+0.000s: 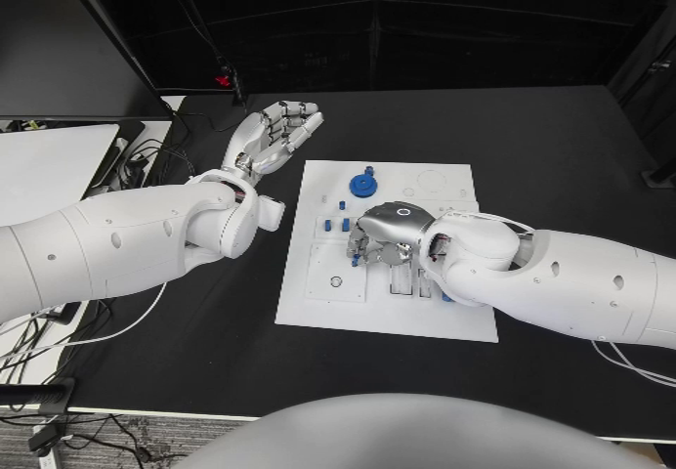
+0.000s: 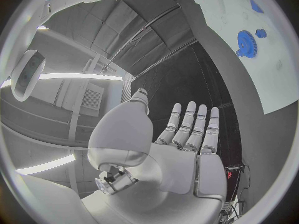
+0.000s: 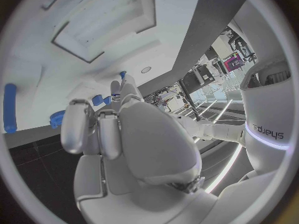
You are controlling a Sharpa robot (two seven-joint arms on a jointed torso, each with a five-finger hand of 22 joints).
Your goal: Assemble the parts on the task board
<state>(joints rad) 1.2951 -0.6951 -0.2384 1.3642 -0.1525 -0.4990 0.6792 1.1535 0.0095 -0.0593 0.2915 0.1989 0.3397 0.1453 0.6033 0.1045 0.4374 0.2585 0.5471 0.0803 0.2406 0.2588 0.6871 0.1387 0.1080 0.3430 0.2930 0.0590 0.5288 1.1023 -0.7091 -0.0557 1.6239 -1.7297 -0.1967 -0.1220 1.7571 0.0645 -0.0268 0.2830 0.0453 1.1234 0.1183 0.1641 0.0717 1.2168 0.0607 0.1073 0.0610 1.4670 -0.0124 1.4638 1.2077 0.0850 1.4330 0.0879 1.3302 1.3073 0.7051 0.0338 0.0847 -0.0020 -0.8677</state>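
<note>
- The task board lies flat in the middle of the black tabletop, its long sides running away from the robot; bare black surface borders it on every side.
- The left robot hand hangs over the bare tabletop just off the board's far left corner, clear of the board; its fingers are straight, spread apart and hold nothing. The left wrist view shows the same flat palm and extended fingers with dark surface beyond them.
- The right robot hand is over the middle of the board, palm down, fingers curled toward small blue parts standing just to its left. Whether the fingertips grip anything cannot be told, since the back of the hand hides them from the head camera and the right wrist view looks along the curled fingers without showing a clear hold.
- A blue gear sits on the far part of the board, apart from both hands; it also shows beside a smaller blue piece in the left wrist view.
- The board's near left part, with a small ring mark, is uncovered.
- A white surface with cables lies left of the tabletop.
</note>
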